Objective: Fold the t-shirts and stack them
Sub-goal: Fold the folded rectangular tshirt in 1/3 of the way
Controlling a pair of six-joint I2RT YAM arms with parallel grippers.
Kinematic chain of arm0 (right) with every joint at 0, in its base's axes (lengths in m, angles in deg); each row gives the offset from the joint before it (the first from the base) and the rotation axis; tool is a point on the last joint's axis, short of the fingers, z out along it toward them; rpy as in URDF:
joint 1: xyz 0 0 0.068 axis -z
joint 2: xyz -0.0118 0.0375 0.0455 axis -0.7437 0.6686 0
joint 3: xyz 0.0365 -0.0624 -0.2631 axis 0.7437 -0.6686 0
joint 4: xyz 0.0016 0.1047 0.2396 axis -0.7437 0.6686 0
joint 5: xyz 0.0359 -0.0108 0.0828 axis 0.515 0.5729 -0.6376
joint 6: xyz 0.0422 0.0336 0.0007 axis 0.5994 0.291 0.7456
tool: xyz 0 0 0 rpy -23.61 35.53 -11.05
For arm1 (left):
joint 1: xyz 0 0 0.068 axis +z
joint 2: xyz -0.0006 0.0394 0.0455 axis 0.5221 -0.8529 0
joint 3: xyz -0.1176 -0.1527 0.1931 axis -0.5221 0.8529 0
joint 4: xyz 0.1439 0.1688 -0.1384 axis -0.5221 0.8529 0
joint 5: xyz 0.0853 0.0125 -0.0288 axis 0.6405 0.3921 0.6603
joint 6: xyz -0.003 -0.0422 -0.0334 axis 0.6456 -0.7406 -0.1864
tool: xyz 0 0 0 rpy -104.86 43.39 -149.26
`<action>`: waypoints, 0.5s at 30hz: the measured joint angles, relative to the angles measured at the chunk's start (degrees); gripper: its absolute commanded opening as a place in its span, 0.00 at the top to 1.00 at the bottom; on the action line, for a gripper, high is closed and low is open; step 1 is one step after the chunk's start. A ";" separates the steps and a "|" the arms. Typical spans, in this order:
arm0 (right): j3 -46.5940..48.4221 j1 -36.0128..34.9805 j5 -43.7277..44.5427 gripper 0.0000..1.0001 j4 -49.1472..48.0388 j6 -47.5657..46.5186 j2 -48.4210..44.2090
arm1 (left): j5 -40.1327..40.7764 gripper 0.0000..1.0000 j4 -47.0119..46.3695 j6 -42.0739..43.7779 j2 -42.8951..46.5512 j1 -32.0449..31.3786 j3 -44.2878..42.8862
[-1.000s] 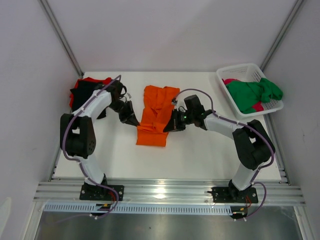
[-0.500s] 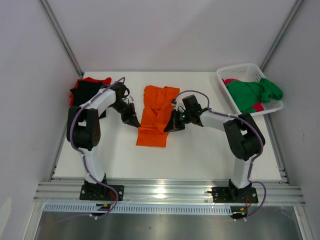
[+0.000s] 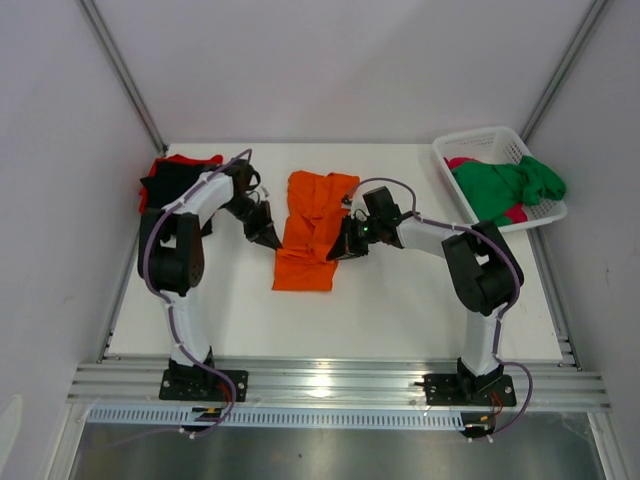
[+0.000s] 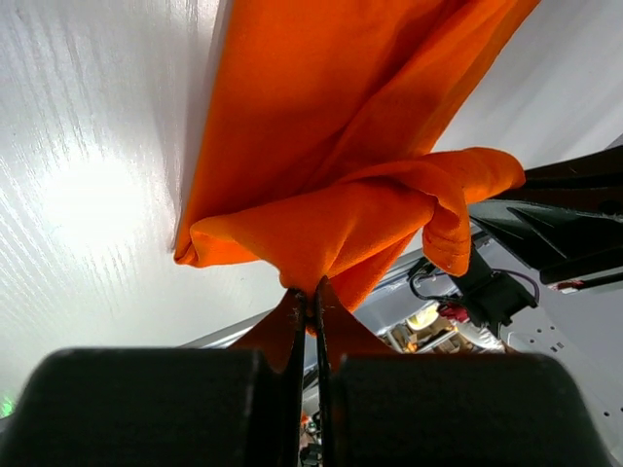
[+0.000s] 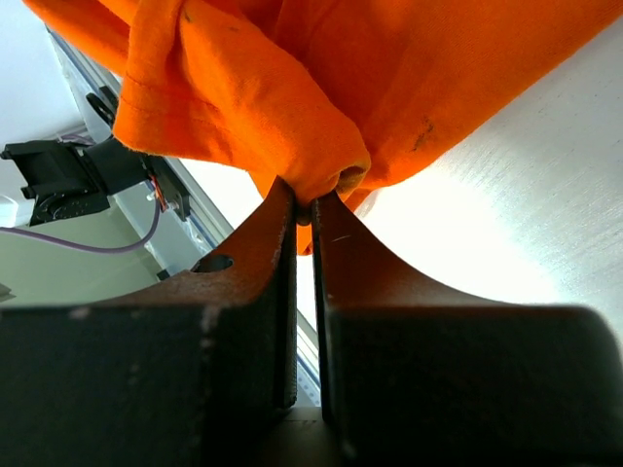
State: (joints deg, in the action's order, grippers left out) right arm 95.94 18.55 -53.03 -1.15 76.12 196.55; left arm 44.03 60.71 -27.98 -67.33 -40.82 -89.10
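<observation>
Orange t-shirt point(image 3: 309, 262): spread lengthwise on table point(image 3: 400, 300)
Left gripper point(image 4: 313, 292): closed, shirt's left edge pinched
Right gripper point(image 5: 304, 206): closed, right edge pinched

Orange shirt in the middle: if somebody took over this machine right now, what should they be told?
Grippers: left gripper shut on the orange t-shirt's left edge, right gripper shut on its right edge.
Orange lies mid-table, partly folded.
Far left, red t-shirt and black t-shirt are piled; green t-shirt and pink t-shirt sit in the basket.
Left: finish orange, stack it, fold green and pink.
</observation>
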 measured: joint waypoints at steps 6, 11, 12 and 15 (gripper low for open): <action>0.00 0.00 0.02 1.00 -0.02 0.02 0.00 | -0.04 0.97 0.13 0.50 -1.84 0.00 -1.11; 0.00 0.04 0.63 1.00 -0.17 0.11 0.00 | -0.57 0.96 -0.70 0.96 -2.03 0.02 -1.57; 0.00 0.07 0.72 1.00 -0.33 0.26 0.00 | -0.63 0.96 -0.79 0.96 -2.03 0.02 -1.95; 0.44 0.20 1.03 1.00 -0.59 0.70 0.09 | -1.25 0.96 -1.01 1.01 -2.40 0.02 -3.65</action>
State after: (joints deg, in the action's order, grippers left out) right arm 96.37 18.75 -52.00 -1.74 76.82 196.63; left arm 42.79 59.70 -26.97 -69.74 -40.80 -92.75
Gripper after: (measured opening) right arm 0.030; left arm 0.038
